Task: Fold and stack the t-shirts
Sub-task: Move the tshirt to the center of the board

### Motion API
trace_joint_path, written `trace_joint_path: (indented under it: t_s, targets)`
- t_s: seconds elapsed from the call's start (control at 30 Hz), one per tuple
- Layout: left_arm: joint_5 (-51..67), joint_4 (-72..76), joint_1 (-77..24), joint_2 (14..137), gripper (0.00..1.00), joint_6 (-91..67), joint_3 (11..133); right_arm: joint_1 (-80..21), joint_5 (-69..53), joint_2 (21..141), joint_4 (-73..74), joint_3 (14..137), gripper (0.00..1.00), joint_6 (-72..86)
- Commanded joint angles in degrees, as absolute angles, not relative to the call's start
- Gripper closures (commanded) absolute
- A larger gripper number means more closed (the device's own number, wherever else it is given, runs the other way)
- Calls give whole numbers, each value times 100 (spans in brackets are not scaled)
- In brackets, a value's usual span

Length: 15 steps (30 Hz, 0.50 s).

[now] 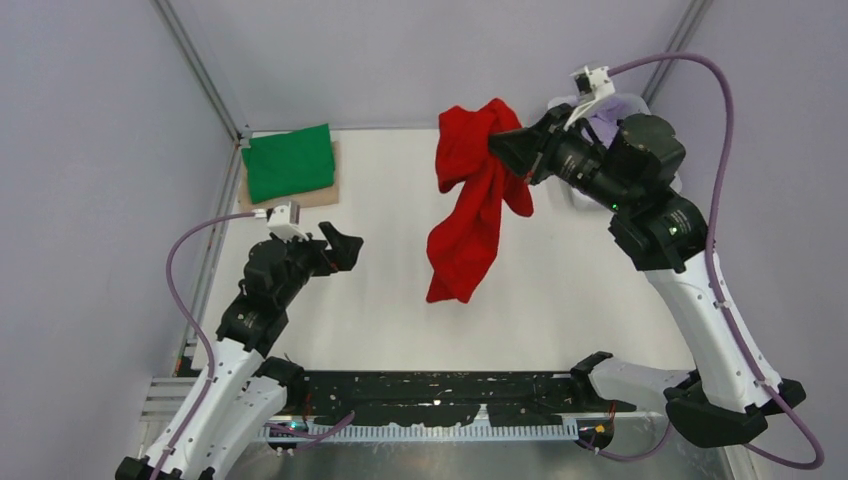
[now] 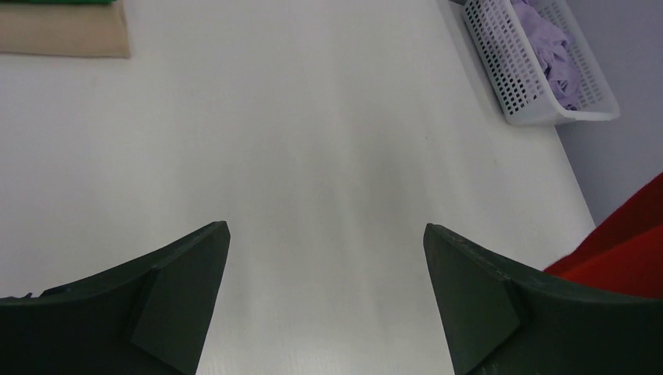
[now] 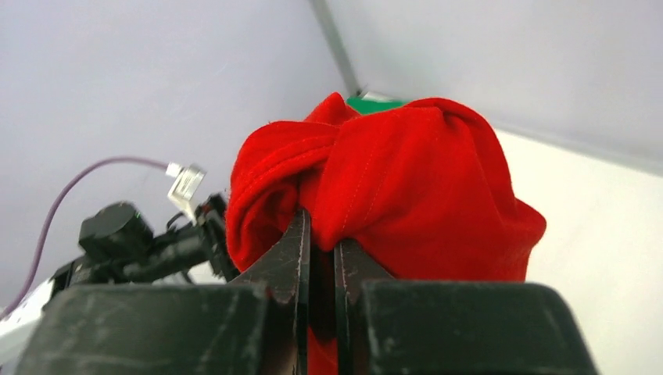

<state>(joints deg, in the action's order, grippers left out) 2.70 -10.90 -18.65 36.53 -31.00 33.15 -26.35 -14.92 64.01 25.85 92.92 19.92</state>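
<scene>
The red t-shirt (image 1: 470,200) hangs bunched and unfolded in the air over the far middle of the table (image 1: 380,310), apparently clear of its surface. The right fingers (image 3: 301,250) pinch it at its upper knot and are closed almost fully on the cloth. The left fingers (image 1: 345,245) are spread wide and hold nothing, well above the table's left side and well apart from the red cloth.

Judged done: a green t-shirt (image 1: 290,163) lies folded on a beige t-shirt (image 2: 62,39) at the far left corner.

Judged outstanding: the red one needs spreading, folding and stacking. The lavender t-shirts (image 2: 551,55) lie crumpled in the basket (image 2: 508,78) at the far right.

The top view alone shows the full hang. The left wrist view shows the basket, which the right arm largely hides from above. The right wrist view alone shows the pinch.
</scene>
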Motion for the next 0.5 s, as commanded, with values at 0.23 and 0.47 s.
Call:
trace_joint_path:
  t_s: [0.23,0.47]
  targets:
    - [-172,-1607,-1872,3366,0,-3382,3355,-4488,918,7320,2419,8205,95,2595]
    - [-574,-2470,-1876,3403,0,-3518,3619,-4684,1908,10168,2274,9516,91,3337]
